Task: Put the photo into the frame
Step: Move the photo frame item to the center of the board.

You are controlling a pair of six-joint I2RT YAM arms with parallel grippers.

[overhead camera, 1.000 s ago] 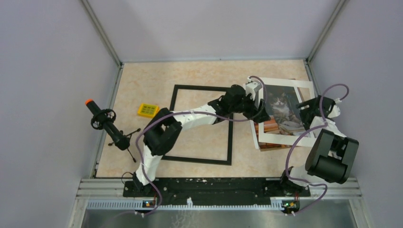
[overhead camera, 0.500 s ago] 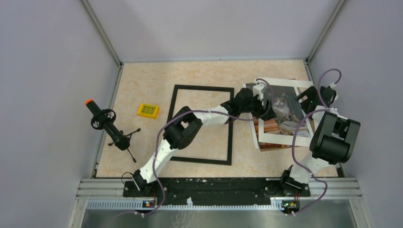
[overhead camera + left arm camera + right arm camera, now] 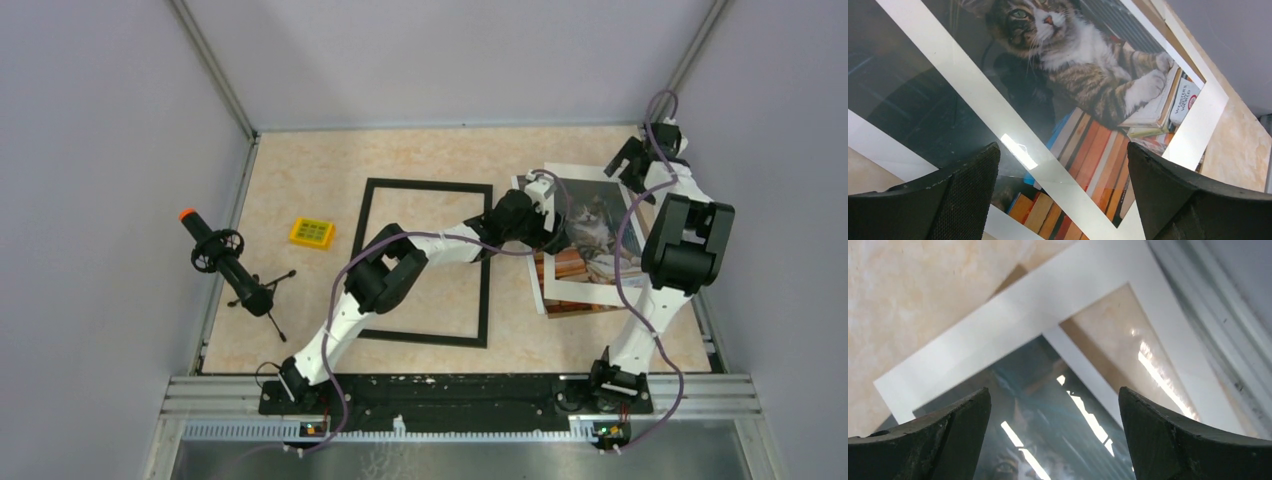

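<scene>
tripod stand (image 3: 228, 268): black with an orange tip, standing on the table (image 3: 300, 160) well to the left of both pairs of fingers.
yellow block (image 3: 312, 233): flat on the table, left of the left fingers and just outside the frame's left bar.
the frame (image 3: 430, 185): flat on the table, near the left fingers on their left side. The left arm (image 3: 440, 243) crosses above its right bar, and bare table shows inside it.
left gripper (image 3: 553, 218): fingers (image 3: 958, 195) spread wide and holding nothing, low over the left part of the photo.
the photo (image 3: 595, 225): face up, right of the frame and just beside it without overlapping. The cat and the books show between and under the left fingers. Its far right corner lies under the right fingers.
brown sheet (image 3: 1017, 276): an edge of it shows past the photo's white border, ahead of the right fingers.
right gripper (image 3: 632, 165): fingers (image 3: 933, 440) wide apart with nothing between them, above the photo's far right corner.
</scene>
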